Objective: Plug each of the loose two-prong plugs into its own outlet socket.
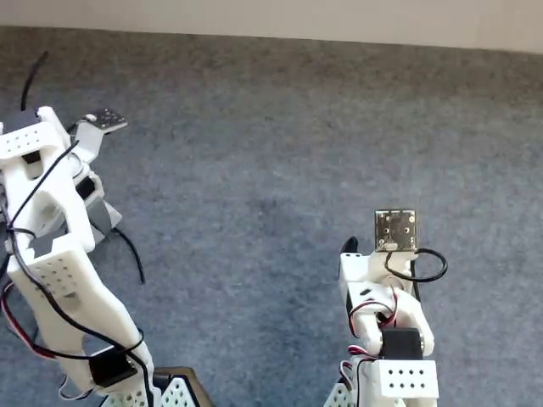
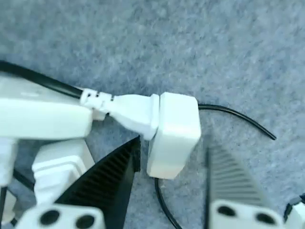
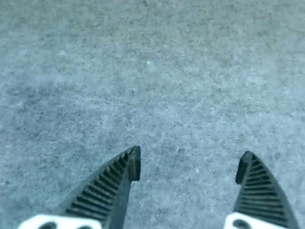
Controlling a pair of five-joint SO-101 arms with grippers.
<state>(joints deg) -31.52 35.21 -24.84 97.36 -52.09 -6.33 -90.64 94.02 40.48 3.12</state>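
- My left jaws stand released, their tips either side of the near end of one white socket (image 2: 174,133).
- One plug (image 2: 131,112) lies flat on the grey surface (image 2: 190,43), pushed sideways into that socket, with its black cord (image 2: 43,81) running straight away from it.
- My right jaws are released above the surface.

**A robotics lab bench, by the look of it**

The work surface is a plain grey felt-like mat (image 1: 280,127), ending at a pale strip (image 1: 339,15) along the top of the high view. Two white arms of printed plastic, one at the left (image 1: 64,271) and one at the lower right (image 1: 399,377), carry bare red, white and black wiring (image 1: 361,314) and an uncased circuit board (image 1: 396,229). A white plug (image 2: 133,112) on a black cord (image 2: 43,81) lies on the mat.
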